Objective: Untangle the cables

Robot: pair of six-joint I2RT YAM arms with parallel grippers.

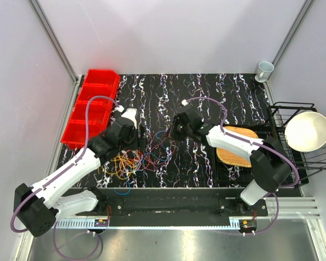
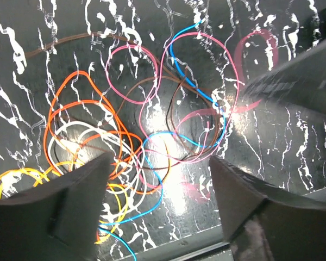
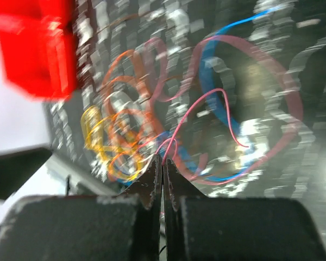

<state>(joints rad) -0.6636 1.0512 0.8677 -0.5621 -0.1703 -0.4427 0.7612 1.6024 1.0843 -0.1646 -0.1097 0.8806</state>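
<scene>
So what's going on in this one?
Two robot arms are working on a tangle of coloured cables lying on the dark marbled table. The right gripper is shut, apparently pinching a pink cable at its tips. The left gripper is open above the pile and holds nothing. The orange, yellow, blue and pink loops overlap heavily, so the untangling is far from done.
</scene>
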